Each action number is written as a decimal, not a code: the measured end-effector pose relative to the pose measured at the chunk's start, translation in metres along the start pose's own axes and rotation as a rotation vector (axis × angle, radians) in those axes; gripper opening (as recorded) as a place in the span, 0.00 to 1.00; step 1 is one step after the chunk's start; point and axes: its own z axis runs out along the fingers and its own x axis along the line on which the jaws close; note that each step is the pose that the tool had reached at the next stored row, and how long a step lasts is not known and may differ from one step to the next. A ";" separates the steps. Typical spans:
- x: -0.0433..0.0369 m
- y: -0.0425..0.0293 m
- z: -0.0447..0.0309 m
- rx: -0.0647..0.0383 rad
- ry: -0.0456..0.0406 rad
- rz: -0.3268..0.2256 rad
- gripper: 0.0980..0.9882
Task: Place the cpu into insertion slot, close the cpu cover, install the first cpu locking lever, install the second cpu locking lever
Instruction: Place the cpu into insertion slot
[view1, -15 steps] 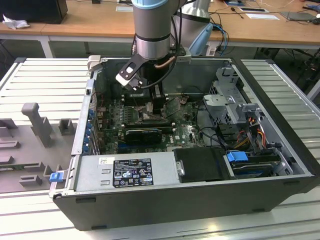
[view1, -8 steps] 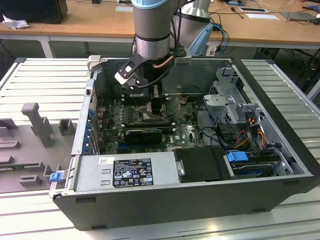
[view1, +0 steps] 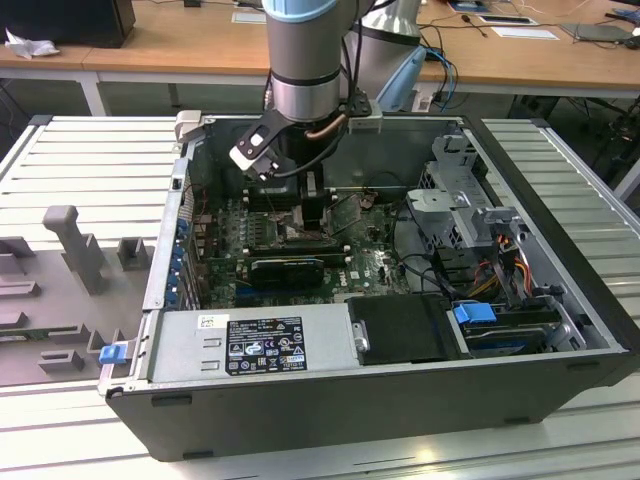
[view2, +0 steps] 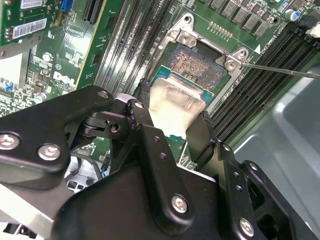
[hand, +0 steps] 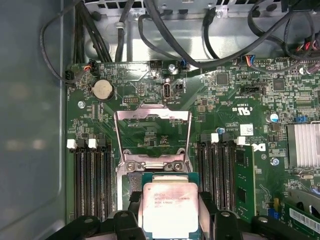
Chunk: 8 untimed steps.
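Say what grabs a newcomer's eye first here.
The silvery cpu is pinched in the black gripper and hangs at the edge of the bare insertion slot. Next to the slot, the cpu cover stands flipped open.

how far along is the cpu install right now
Nothing is finished yet. In hand: the gripper is shut on the cpu, held right at the insertion slot, whose contacts are partly uncovered. Left: seating it, closing the cpu cover, which stands flipped open, and both levers; one locking lever sticks out unlatched.
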 end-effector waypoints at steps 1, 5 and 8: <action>0.0000 -0.0001 0.0007 0.000 0.0000 0.000 0.48; 0.0000 -0.0003 0.0031 0.001 0.0000 0.000 0.48; 0.0007 -0.0005 0.0048 0.001 -0.0006 0.007 0.48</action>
